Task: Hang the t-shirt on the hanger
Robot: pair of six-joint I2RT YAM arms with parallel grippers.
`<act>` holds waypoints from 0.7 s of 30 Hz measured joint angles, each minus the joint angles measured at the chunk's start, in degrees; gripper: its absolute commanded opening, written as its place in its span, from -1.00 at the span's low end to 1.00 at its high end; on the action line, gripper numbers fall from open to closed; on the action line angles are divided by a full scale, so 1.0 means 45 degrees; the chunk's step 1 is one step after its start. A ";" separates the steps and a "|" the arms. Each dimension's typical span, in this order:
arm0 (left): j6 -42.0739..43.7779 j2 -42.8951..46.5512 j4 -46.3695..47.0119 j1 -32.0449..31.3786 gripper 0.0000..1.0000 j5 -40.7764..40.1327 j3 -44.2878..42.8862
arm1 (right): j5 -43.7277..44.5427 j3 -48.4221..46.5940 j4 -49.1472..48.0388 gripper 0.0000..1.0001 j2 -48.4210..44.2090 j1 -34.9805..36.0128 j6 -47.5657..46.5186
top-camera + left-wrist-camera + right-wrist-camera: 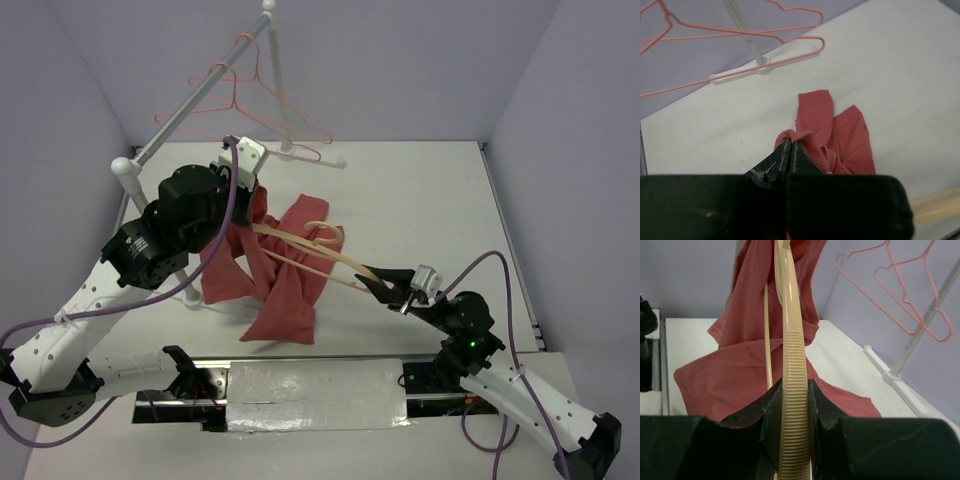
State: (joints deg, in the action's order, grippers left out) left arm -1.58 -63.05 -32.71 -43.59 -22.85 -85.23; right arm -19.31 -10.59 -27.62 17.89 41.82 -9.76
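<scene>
The faded-red t-shirt (285,270) hangs bunched above the table's middle, its lower part draped on the white surface. My left gripper (790,142) is shut on a fold of the t-shirt (840,140) and holds it up at the left. The pale beige hanger (325,262) reaches from the right into the cloth, its far end inside the shirt. My right gripper (794,386) is shut on the ribbed shoulder end of the hanger (792,355), whose thin lower bar runs beside it. Red cloth (740,375) wraps the hanger ahead of the jaws.
A white garment rail (195,100) on a stand crosses the back left, with thin pink wire hangers (265,105) on it. Its white foot (760,67) sits on the table behind the shirt. A silver-taped strip (310,395) lies between the arm bases.
</scene>
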 measured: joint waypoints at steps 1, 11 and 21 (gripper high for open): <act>0.0170 -0.0024 -0.0189 0.0000 -1.00 0.0452 0.0000 | -0.0175 0.0000 0.0029 -1.00 0.0068 0.0000 -0.0034; 0.2200 -0.0058 -0.1224 0.0194 -1.00 0.5751 -0.0393 | -0.0461 0.0000 -0.0087 -1.00 0.1088 -0.0287 0.0403; 0.2919 -0.1044 0.0903 0.0253 -1.00 0.9646 -0.0257 | 0.1311 0.0204 -0.1870 -1.00 0.1399 -0.1681 0.2220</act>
State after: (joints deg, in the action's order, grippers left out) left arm 11.55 -67.75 -28.64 -42.46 20.56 -86.39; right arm -13.41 -9.67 -36.03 24.18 34.26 0.23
